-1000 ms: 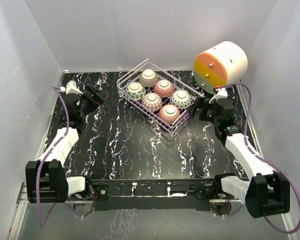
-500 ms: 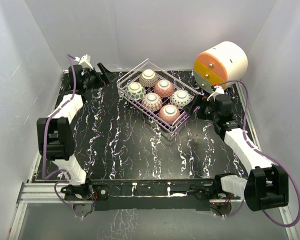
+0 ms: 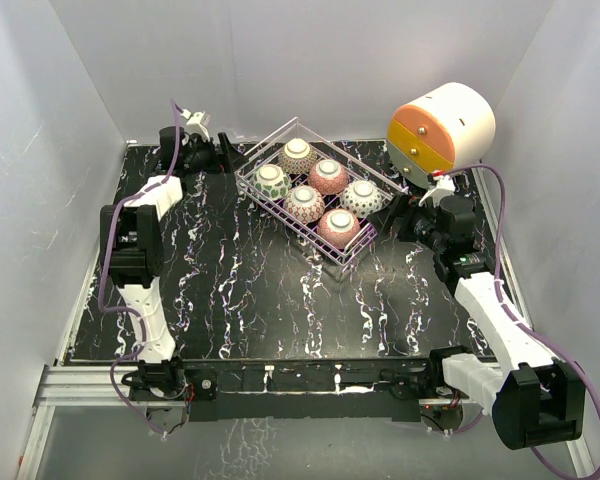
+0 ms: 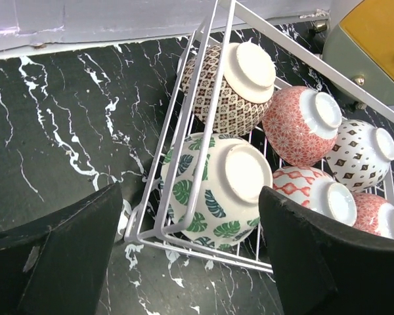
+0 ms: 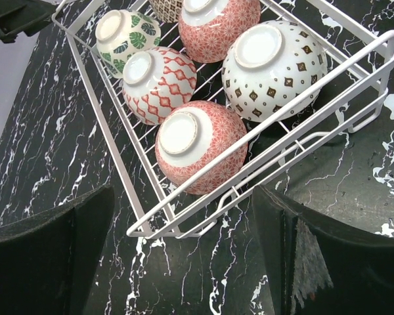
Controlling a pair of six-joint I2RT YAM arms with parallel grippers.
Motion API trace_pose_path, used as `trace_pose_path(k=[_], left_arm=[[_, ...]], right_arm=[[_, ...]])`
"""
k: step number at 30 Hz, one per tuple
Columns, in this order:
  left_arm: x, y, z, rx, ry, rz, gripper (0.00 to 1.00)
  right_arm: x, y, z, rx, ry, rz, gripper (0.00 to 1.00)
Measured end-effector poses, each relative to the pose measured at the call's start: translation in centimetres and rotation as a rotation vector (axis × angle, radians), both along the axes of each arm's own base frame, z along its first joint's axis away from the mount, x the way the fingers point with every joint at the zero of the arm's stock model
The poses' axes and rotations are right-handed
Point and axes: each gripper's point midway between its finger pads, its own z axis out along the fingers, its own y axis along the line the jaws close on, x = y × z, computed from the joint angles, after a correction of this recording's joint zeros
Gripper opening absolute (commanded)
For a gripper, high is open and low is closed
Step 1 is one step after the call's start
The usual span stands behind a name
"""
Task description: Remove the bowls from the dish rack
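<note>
As I judge it, nothing is unloaded yet: all six small round ceramic bowls [image 3: 305, 203] sit in the silvery wire dish rack [image 3: 265, 141], towards the far side of the black white-veined desk [image 3: 240, 300]. They lie upside down in two rows, pale foot rings up, packed close together. My left jaws stand wide apart and empty just outside the rack's corner, by the green leaf-patterned bowl [image 4: 210, 190]. My right jaws, likewise spread and empty, hover at the opposite end near the pink-red starred bowl [image 5: 197, 144].
</note>
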Motion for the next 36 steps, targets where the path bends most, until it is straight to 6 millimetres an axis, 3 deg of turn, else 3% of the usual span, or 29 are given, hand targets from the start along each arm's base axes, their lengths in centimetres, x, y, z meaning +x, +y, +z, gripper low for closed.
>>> trace_pose_path(k=[6,13,20,25,36], left_arm=[[0.8,-1.4,-0.8,0.022,-0.027,-0.05,0.65],[0.6,-3.6,-0.4,0.065,-0.07,-0.108,0.45],[1.0,-3.2,-0.9,0.11,-0.075,-0.082,0.23],[1.3,-2.5,-1.2,0.132,-0.073,-0.052,0.0],[-1.6,-3.5,-1.1,0.078,-0.031,-0.054,0.0]], right_arm=[[-0.1,0.1,-0.2,-0.008,-0.001,0.01,0.89],[-0.2,0.0,-0.8,-0.02,0.007,0.014,0.89],[-0.4,-0.2,-1.7,-0.031,0.025,0.007,0.89],[-0.4,-0.3,-1.8,-0.035,0.027,0.001,0.89],[-0.7,0.2,-1.9,-0.014,0.05,0.025,0.83]])
